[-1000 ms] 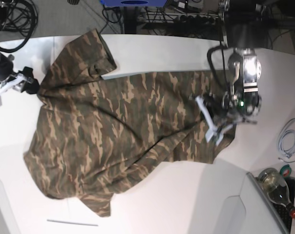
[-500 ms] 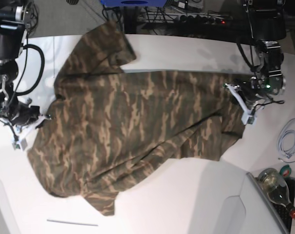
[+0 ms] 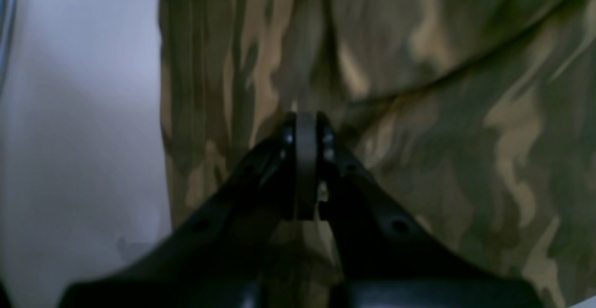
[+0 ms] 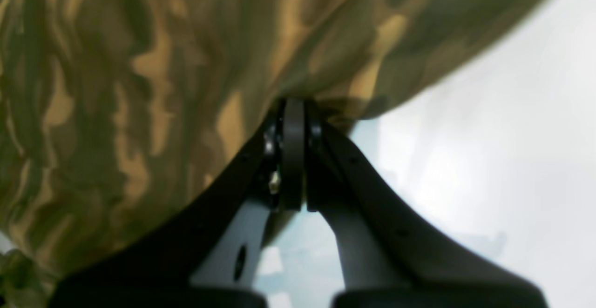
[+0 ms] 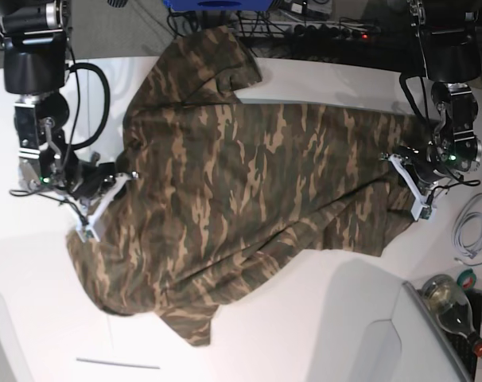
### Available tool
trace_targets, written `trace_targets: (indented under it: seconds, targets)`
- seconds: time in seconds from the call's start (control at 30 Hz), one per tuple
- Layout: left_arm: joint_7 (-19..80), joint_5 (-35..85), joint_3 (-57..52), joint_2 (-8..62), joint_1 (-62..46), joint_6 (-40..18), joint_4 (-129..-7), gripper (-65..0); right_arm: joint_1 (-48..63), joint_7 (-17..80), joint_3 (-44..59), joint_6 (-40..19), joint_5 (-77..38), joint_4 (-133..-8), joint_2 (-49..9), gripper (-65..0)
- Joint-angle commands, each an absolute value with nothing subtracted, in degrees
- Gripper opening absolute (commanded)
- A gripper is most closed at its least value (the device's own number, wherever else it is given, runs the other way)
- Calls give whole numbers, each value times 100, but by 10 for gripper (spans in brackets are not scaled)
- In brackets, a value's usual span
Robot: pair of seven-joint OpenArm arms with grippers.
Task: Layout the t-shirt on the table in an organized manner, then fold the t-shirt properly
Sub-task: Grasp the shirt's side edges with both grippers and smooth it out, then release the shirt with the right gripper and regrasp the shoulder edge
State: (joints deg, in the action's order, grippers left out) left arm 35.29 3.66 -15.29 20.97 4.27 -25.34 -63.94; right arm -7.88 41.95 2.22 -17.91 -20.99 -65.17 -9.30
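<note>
Right gripper (image 5: 98,208) at the base view's left, clenched on the t-shirt (image 5: 257,191) edge. Shirt spread across the white table (image 5: 305,318), both grips down at table level. Left gripper (image 5: 412,185) at far right, pinching the opposite edge likewise.

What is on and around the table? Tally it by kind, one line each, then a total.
T-shirt: 1, camouflage, spread over the table
Gripper: 2, left gripper and right gripper, each shut on the shirt's edge
Bottle: 1
White cable: 1
Total: 5
</note>
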Motion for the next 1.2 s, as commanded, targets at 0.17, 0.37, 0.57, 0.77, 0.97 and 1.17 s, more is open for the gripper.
trace_targets:
  seconds: [0.17,0.37,0.57,0.77,0.97,1.17]
  targets:
    - [3486,391,-1596,2220,497,-2501,-6510,-650,-127,4119,945,-1464,-2097,-8418,-1086,-642]
    - [3486,418,-1596,2334,444,-2501,-6519,-650,338,4435,1560,-971,-2105,-8971,-840,-396]
    - [3486,400,-1596,2343,338,-2501,-6519,-650,558,4462,1560,-1411,-2123,-8690,-409,-233]
    - [3486,391,-1596,2413,330,-2501,-6519,-650,532,4462,1552,-1771,-2088,-8233,-163,-252]
    - [3486,391,-1560,2413,330,-2501,-6519,-650,233,4479,1587,-1771,-2105,-7899,-198,-632]
    - [3486,382,-1543,2369,330,-2501,-6519,-650,330,4998,1543,-1332,-2088,-9182,-163,-644]
